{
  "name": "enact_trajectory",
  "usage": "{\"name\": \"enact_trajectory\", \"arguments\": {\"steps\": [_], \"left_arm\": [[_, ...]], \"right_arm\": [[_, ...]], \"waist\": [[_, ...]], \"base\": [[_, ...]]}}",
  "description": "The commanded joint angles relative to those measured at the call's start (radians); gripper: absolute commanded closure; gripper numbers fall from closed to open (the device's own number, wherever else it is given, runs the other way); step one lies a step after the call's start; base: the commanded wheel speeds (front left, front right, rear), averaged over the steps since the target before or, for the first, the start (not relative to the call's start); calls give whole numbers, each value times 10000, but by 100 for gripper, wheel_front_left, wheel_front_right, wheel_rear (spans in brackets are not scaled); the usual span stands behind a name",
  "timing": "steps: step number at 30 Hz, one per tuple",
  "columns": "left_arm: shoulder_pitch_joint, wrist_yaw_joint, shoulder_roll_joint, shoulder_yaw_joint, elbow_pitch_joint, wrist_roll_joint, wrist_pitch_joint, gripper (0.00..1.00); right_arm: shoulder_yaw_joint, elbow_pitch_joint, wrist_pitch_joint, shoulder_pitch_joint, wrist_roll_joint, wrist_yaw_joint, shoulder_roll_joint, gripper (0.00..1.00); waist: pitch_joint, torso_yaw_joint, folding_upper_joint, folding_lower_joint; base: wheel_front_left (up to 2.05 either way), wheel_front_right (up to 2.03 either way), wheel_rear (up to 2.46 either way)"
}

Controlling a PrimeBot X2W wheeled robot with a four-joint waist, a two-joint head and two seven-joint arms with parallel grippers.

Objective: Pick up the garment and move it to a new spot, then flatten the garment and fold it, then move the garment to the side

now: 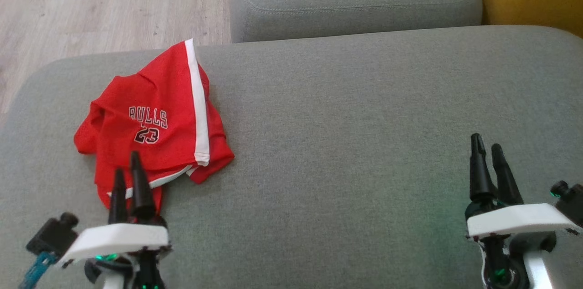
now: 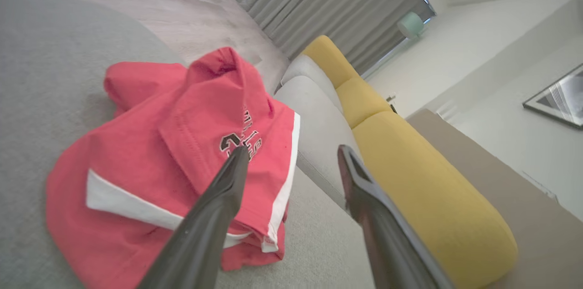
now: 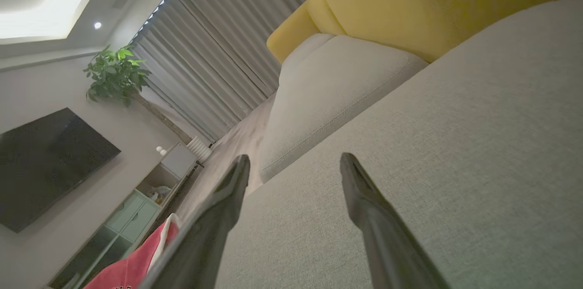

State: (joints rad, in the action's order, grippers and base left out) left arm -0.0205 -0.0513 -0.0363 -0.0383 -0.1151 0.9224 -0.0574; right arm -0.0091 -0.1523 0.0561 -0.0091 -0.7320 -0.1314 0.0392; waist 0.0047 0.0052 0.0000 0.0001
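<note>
While your crumpled red garment (image 1: 155, 120) lies on the grey cushion (image 1: 364, 120) at far L, your L gripper (image 1: 127, 162) hangs at its near hem, fingers spread, nothing held, R gripper (image 1: 486, 141) well apart, spread too, empty.

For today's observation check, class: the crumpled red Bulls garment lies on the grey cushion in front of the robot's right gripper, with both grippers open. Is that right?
Not quite. The red Bulls garment lies in front of the left gripper, not the right gripper, as the head view shows. The rest stands: crumpled, on the grey cushion, both grippers open.
</note>
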Motion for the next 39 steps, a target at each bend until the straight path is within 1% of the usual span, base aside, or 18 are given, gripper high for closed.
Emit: {"name": "enact_trajectory", "arguments": {"steps": [1,9,10,15,22,23,25,31,39], "left_arm": [[-445,54,-86,20,458,-441,-133,0],[-501,116,-162,-613,533,-2093,-370,0],[-501,116,-162,-613,533,-2093,-370,0],[-560,257,-311,-985,495,-2889,-518,0],[-647,535,-559,-1572,379,-3943,-725,0],[-677,644,-625,-1737,324,-4224,-784,0],[-727,747,-713,-1922,271,-4534,-843,0],[-993,886,-1101,-2782,-227,-5666,-1021,0],[-1414,1446,-1406,-3727,-893,-6939,-1258,0]], "right_arm": [[179,502,153,-375,430,4,66,0],[486,698,390,-359,1688,4,72,0],[486,698,390,-359,1688,4,72,0],[649,735,537,-359,2440,4,75,0],[773,721,743,-339,3555,5,80,0],[806,710,802,-338,3889,5,81,0],[831,712,861,-336,4194,5,82,0],[916,749,1038,-315,5133,5,86,0],[963,807,1274,-332,6567,6,92,0]], "waist": [[1,-3,0,0],[5,-34,0,0],[5,-34,0,0],[20,-68,0,0],[43,-101,0,0],[51,-101,0,0],[53,-97,0,0],[40,-59,0,0],[30,-59,0,-1]], "base": [[0,0,0],[0,0,0],[0,0,0],[0,0,0],[0,0,0],[0,0,0],[0,0,0],[0,0,0],[0,0,0]]}}
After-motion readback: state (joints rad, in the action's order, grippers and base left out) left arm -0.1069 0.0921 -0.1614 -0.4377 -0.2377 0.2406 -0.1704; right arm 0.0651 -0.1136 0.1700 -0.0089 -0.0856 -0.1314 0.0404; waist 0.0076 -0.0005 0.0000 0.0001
